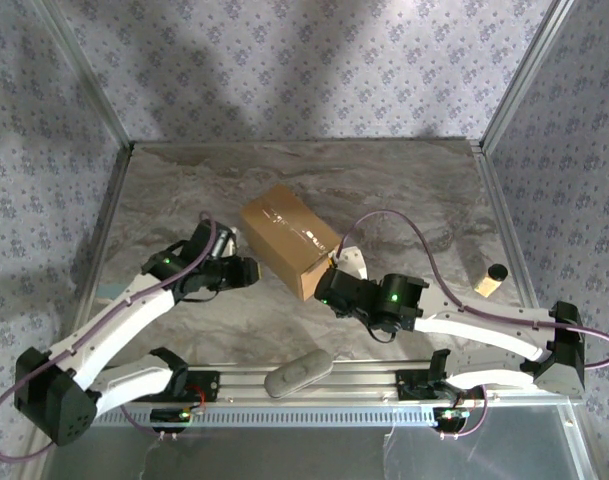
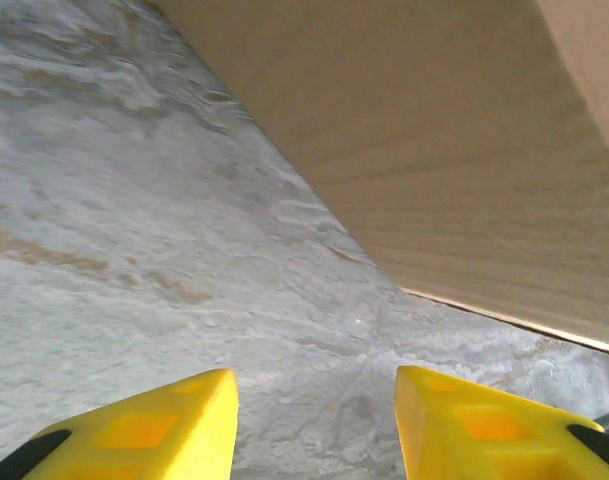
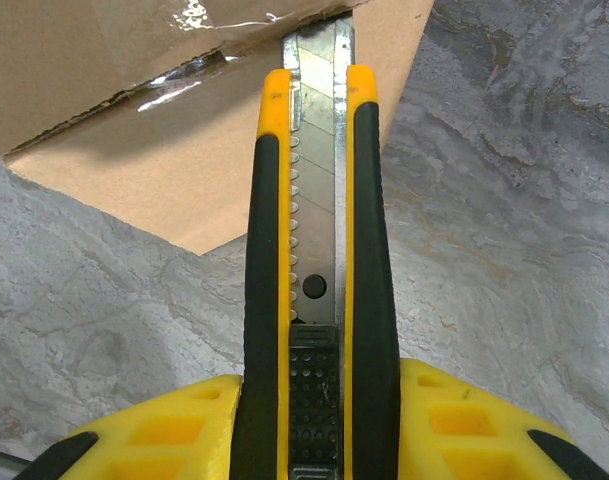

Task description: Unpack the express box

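The marble-look table (image 1: 404, 190) carries the box (image 1: 289, 240) near its middle, set at a slant with one corner towards the arms. It is plain brown cardboard, closed, with clear tape (image 1: 302, 232) along the top seam. The faces that show are bare brown.

The left arm reaches in from the near left. Its gripper (image 1: 246, 272) sits low, just beside the box's left side. In the left wrist view the yellow fingers (image 2: 164, 430) stand apart with bare table between them, holding nothing, and the box wall (image 2: 434, 150) rises just ahead to the right.

The right gripper (image 1: 334, 290) is at the box's near-right corner, clamped on a knife (image 3: 319, 250) with a yellow and black handle. The segmented blade (image 3: 317, 120) is pushed out and points at the box end (image 3: 134, 100), by wrinkled, partly lifted tape (image 3: 199, 55). Whether the tip is in the seam cannot be told.

A grey oblong thing (image 1: 298, 373) lies on the rail between the arm bases. A small tan cylinder (image 1: 491, 280) with a dark end lies near the table's right edge.
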Available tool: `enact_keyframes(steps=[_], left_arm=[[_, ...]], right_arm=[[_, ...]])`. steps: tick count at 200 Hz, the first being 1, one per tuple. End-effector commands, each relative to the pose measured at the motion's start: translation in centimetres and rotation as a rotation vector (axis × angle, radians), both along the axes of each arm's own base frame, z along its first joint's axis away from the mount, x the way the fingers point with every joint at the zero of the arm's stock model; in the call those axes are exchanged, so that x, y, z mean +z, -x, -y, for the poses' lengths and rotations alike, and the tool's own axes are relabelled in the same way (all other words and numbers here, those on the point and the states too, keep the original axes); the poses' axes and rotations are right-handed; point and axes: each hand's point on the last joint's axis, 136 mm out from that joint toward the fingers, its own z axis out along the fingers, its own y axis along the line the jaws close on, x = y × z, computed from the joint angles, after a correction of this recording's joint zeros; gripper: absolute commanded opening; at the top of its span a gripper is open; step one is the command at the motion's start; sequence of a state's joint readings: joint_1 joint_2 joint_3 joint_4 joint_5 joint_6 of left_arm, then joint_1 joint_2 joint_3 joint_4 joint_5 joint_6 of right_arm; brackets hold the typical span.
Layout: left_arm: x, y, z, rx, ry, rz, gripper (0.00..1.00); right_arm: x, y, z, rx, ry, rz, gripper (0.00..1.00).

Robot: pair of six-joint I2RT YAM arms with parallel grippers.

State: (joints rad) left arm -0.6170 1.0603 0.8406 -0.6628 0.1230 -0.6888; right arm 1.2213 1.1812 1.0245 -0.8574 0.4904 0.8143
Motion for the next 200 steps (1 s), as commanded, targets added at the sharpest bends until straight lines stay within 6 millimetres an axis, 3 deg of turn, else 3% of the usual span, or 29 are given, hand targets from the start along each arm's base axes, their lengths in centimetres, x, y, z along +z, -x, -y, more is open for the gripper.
enact_keyframes(steps=[1,74,200], left_arm=[[0.6,-1.0,2.3,0.017,0.079,0.033,0.44],[0.2,-2.0,7.3,-0.027,0.157,0.031,0.44],[0.3,-3.4,10.2,0.021,0.225,0.02,0.44]], right_arm=[[1.2,-0.4,-0.4,0.003,-0.019,0.014,0.0],[1.3,-0.3,-1.5,0.038,-0.017,0.009,0.0],[1.4,1.1,-4.7,0.172,-0.02,0.014,0.0]])
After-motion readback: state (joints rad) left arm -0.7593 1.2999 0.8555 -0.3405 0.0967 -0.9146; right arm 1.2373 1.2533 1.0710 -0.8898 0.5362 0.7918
